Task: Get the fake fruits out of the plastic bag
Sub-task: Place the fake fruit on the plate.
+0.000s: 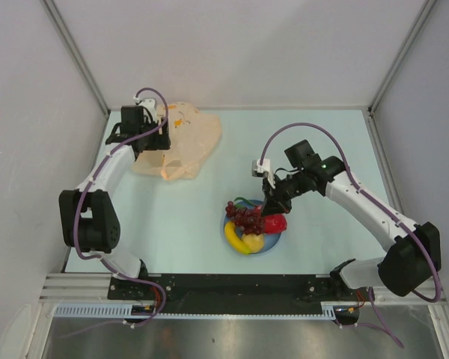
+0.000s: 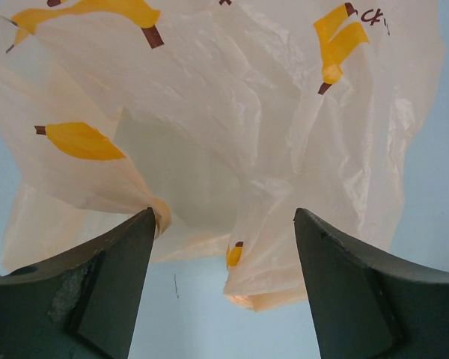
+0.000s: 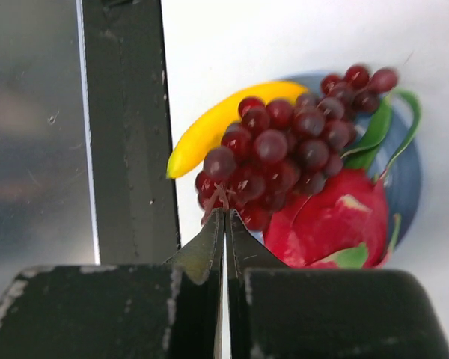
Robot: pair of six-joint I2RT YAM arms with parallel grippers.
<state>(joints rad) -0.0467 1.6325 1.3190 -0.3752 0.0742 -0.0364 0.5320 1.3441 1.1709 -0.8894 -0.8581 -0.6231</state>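
The peach-orange plastic bag (image 1: pixel 185 140) lies crumpled at the back left and looks flat; it fills the left wrist view (image 2: pixel 232 112). My left gripper (image 1: pixel 160 139) (image 2: pixel 224 217) is open, its jaws wide apart at the bag's near edge, holding nothing. My right gripper (image 1: pixel 268 211) (image 3: pixel 224 214) is shut on the stem of the dark red-purple grape bunch (image 1: pixel 245 217) (image 3: pixel 284 149), which is over the blue plate (image 1: pixel 275 244) (image 3: pixel 408 179). On the plate lie the banana (image 1: pixel 236 241) (image 3: pixel 217 123), the red dragon fruit (image 1: pixel 275 223) (image 3: pixel 337 224) and a yellowish round fruit (image 1: pixel 255 242).
The pale blue table top (image 1: pixel 322 149) is walled by white panels at the back and sides. A black rail (image 1: pixel 232 284) runs along the near edge between the arm bases; it also shows in the right wrist view (image 3: pixel 127 134).
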